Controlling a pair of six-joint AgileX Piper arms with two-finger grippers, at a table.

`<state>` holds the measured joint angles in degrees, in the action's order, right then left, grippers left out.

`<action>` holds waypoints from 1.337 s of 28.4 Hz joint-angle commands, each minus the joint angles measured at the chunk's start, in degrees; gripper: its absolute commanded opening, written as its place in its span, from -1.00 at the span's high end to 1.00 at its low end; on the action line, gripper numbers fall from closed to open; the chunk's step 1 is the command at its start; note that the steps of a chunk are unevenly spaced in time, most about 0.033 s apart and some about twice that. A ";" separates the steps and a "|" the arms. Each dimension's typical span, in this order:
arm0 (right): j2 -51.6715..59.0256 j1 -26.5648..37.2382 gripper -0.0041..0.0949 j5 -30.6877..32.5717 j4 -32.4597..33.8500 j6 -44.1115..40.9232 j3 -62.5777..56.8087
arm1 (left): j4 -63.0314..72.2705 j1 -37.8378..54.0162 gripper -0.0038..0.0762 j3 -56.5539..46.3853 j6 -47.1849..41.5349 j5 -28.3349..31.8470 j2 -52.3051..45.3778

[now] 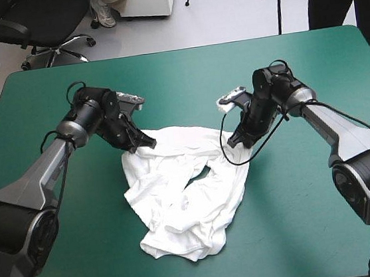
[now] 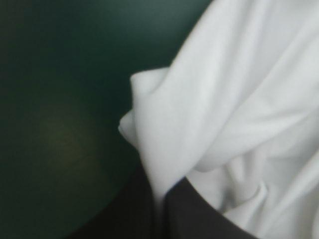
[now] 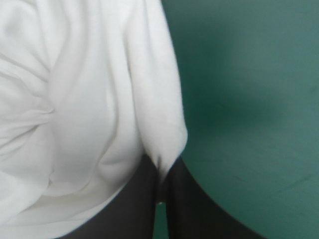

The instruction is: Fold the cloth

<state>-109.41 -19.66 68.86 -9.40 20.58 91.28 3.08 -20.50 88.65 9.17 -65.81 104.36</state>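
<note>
Clearly the chief risk lies in how little fabric each tool has. The left tool [image 1: 142, 142] and the right tool [image 1: 233, 141] are each all but closed on a thin fold of the white T-shirt [image 1: 179, 206], and in both wrist views only a narrow tongue of cloth runs down between the black fingers. If the arms lift or pull apart briskly, I judge that either fold could slide out, dropping one side onto the teal-green tabletop [image 1: 284, 67] and leaving the garment hanging askew from the other. A second hazard is that the pinched points may not be matching ones, such as two shoulders or two hem corners. The heap is too crumpled to tell which part each tool holds, so a lift could bring up a twisted sheet rather than a flat one. The layers are also bunched around a gap near the middle where the cover shows through, and I cannot tell whether a tool has caught one layer or several. As for position, the T-shirt lies as a rumpled heap around the middle of the tabletop, stretching from the two tools toward the near edge. The left tool grips its far-left rim and the right tool its far-right rim, well apart from one another, with the bulk of the cloth between them and nearer the robot.
</note>
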 commanded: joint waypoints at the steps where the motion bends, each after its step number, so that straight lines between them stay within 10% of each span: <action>1: 6.92 0.05 0.94 2.74 3.49 -2.62 8.43 | -0.97 -0.09 0.95 5.75 -0.69 -2.46 -7.86; 38: 47.21 0.05 0.94 -1.83 6.24 -4.34 32.89 | 10.87 -0.09 0.95 26.58 -0.26 -5.74 -47.19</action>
<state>-65.13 -20.03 71.70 -5.33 16.31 122.75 12.17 -20.53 113.94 9.39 -70.50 58.17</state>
